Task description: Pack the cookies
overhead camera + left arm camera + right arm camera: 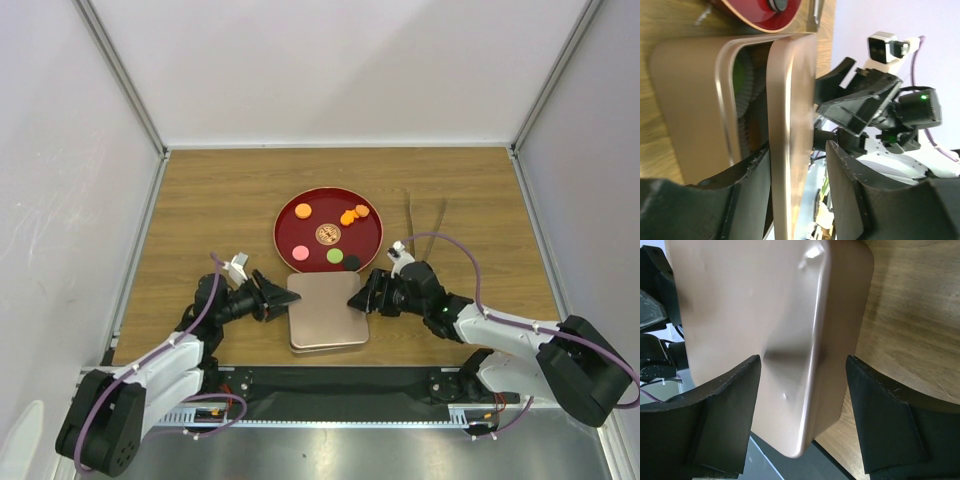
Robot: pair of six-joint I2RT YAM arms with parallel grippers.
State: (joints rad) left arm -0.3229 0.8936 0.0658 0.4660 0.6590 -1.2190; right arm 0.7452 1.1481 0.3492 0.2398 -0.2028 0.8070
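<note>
A red round tray (279, 232) holds the cookies: orange ones (352, 214), pink (300, 252), green (334, 256) and black (352, 262). In front of it stands a square rose-gold tin under its lid (325, 305). My left gripper (283, 298) is open at the lid's left edge. In the left wrist view its jaws (796, 150) straddle the raised lid (790, 100); pale paper cups (745, 107) and something green (740, 75) show inside. My right gripper (358, 297) is open, astride the tin's right edge (804, 360).
A thin dark pair of tongs (425, 215) lies on the wooden table right of the tray. White walls with metal posts enclose the table on three sides. The arms' black base rail runs along the near edge.
</note>
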